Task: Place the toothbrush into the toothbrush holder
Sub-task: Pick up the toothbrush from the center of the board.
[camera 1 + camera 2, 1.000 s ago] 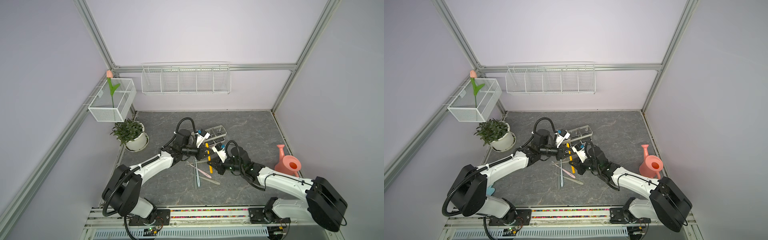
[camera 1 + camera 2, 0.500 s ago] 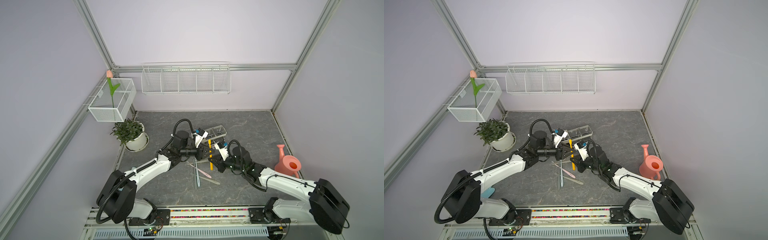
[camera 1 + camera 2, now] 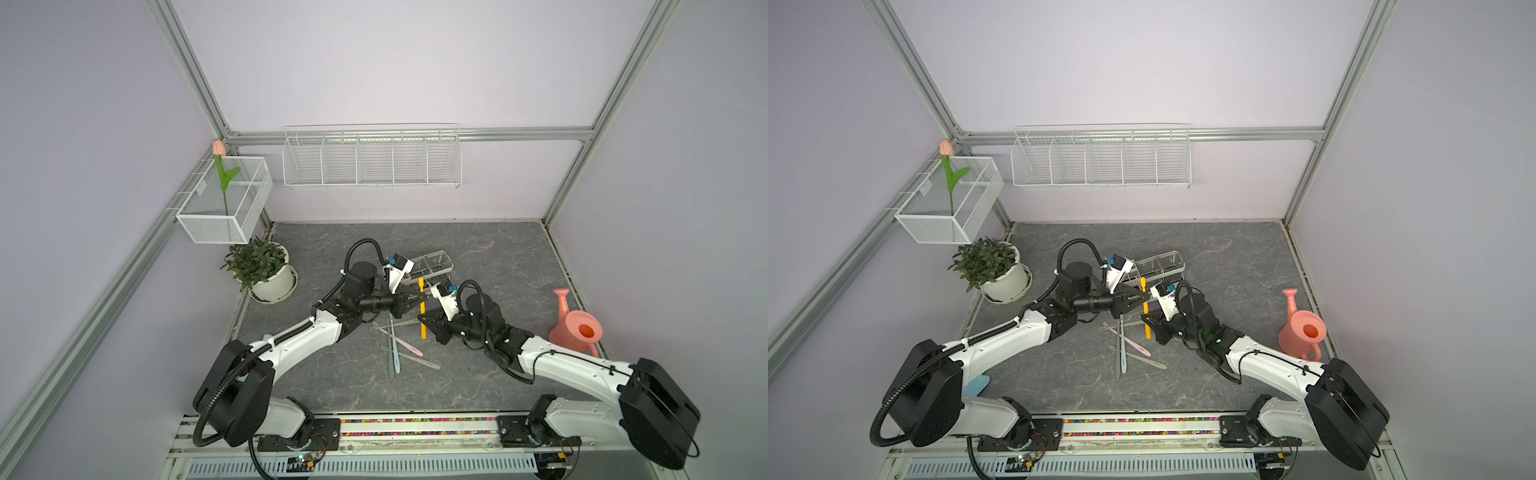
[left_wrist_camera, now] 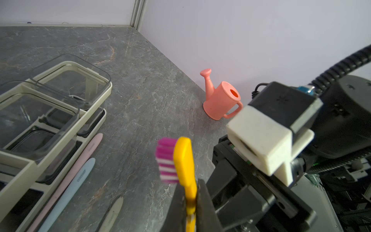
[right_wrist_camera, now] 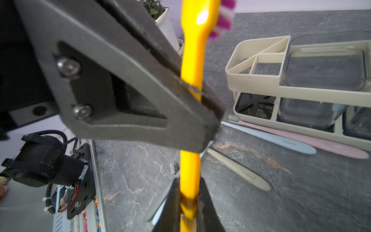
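A yellow toothbrush [image 3: 422, 309] [image 3: 1145, 318] with pink and white bristles stands upright above the table, held by both grippers. My left gripper [image 3: 420, 297] [image 4: 189, 193] is shut on its neck just below the head [image 4: 182, 158]. My right gripper [image 3: 424, 323] [image 5: 189, 193] is shut on the handle [image 5: 190, 166] lower down. In the right wrist view the left gripper's grey fingers [image 5: 140, 96] pinch the neck. The cream toothbrush holder [image 3: 448, 259] [image 3: 1177, 255] [image 5: 232, 80] [image 4: 108, 90] stands just behind, with two clear cups and a divided compartment.
Pink [image 3: 402, 343], blue [image 3: 395, 357] and beige [image 3: 423, 362] toothbrushes lie on the table under the grippers. A pink watering can [image 3: 575, 330] stands at the right wall, a potted plant [image 3: 266, 270] at the left. Wire baskets [image 3: 372, 160] hang on the walls.
The left gripper opened briefly, then shut on the toothbrush's neck. The right gripper kept its hold on the handle and carried the toothbrush slightly up and toward the holder.
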`<state>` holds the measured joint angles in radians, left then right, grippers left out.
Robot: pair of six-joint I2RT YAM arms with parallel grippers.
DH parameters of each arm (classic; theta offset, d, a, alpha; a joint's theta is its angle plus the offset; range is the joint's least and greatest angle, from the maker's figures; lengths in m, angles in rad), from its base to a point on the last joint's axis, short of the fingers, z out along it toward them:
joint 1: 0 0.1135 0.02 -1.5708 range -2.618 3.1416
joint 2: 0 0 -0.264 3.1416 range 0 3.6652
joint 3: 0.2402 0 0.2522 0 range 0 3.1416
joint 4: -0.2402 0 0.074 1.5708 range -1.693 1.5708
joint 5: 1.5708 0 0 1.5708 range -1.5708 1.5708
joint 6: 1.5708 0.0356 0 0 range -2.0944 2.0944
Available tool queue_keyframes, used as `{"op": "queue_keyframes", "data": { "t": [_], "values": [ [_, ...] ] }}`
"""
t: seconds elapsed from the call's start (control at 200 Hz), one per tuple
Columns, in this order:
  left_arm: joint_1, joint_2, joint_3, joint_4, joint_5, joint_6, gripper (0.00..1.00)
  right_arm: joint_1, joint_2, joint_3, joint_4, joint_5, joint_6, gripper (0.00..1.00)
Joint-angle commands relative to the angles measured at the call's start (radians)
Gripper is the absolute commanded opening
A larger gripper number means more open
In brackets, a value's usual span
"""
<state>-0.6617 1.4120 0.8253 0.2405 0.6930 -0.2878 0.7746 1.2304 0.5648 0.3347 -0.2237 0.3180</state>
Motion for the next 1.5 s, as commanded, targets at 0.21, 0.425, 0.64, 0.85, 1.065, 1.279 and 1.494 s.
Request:
{"op": "queue_keyframes", "data": {
  "t": [0.21, 0.425, 0.64, 0.85, 1.065, 1.279, 1.494],
  "values": [
    [-0.007, -0.015, -0.004, 0.031, -0.004, -0.015, 0.0, 0.007, -0.017, -0.018, 0.025, 0.013, -0.002, 0.07],
    [-0.007, -0.047, 0.0, 0.021, 0.003, 0.01, 0.0, 0.008, -0.017, -0.019, 0.012, 0.007, -0.004, 0.07],
    [-0.008, -0.048, 0.005, 0.028, -0.009, -0.003, 0.0, 0.007, -0.024, -0.009, 0.002, -0.03, -0.007, 0.33],
    [-0.007, -0.085, 0.018, -0.041, -0.069, 0.032, 0.0, 0.0, -0.093, -0.044, -0.004, -0.029, -0.018, 0.77],
    [-0.007, -0.136, 0.01, -0.072, -0.119, 0.034, 0.0, -0.044, -0.174, -0.127, -0.003, -0.052, 0.06, 0.98],
    [-0.007, -0.158, 0.044, -0.16, -0.184, 0.078, 0.0, -0.14, -0.17, -0.14, -0.073, -0.029, 0.127, 0.97],
    [-0.007, -0.184, 0.048, -0.155, -0.336, 0.078, 0.0, -0.172, -0.231, -0.064, -0.304, 0.132, 0.043, 0.94]
  ]
}}
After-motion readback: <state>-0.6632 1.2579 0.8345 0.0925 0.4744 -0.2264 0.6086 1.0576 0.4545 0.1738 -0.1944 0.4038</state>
